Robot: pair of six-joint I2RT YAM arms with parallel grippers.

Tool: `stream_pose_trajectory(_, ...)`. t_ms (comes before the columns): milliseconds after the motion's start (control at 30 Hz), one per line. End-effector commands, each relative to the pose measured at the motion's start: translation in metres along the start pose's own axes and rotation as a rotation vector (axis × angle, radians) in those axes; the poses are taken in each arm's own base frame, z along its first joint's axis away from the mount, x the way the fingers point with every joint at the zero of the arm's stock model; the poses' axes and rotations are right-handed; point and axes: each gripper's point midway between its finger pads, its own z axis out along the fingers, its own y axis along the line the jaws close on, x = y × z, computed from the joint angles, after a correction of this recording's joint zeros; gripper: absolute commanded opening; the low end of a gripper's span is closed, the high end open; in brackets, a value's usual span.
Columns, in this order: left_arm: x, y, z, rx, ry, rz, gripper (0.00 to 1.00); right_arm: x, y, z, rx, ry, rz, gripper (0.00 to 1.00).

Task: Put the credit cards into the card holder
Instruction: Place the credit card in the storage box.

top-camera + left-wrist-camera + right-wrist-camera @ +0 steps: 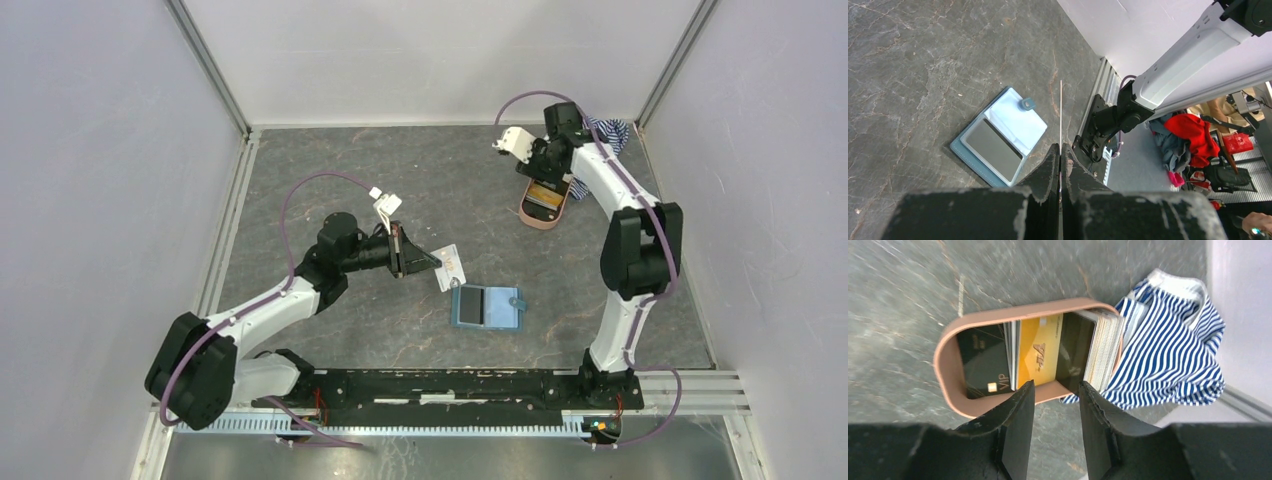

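Credit cards [1038, 352] stand on edge in the pink oval case [948, 347], well apart from the card holder [487, 306] on its near side. We see black, gold and pale ones packed together. Our right gripper [1055, 390] hovers over that case, jaws spread, gripping nothing. Our left gripper [432, 262], jaws pressed together, pinches one pale card [451, 266] just beside the card holder, which lies open, teal outside and paler blue inside.
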Motion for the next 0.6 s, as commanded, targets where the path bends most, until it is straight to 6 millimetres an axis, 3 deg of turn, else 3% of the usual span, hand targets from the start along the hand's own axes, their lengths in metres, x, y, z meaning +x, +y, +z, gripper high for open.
stream_pose_trajectory(0,-0.016,-0.019,0.001,0.026,-0.046,0.07,0.02,-0.042,0.008,-0.054,-0.064,-0.285,0.065,0.44)
stream_pose_trajectory(100,-0.016,-0.025,0.005,0.038,-0.072,0.076,0.02,-0.063,0.043,-0.083,-0.192,-0.493,0.11,0.44)
stream_pose_trajectory(233,-0.019,-0.038,0.014,0.068,-0.126,0.085,0.02,-0.087,0.107,-0.135,-0.343,-0.783,0.117,0.45)
stream_pose_trajectory(400,-0.022,-0.058,0.028,0.115,-0.166,0.111,0.02,-0.098,0.176,-0.192,-0.56,-1.064,0.185,0.57)
stream_pose_trajectory(567,-0.024,-0.069,0.038,0.154,-0.173,0.122,0.02,-0.087,0.226,-0.215,-0.776,-1.138,0.23,0.59)
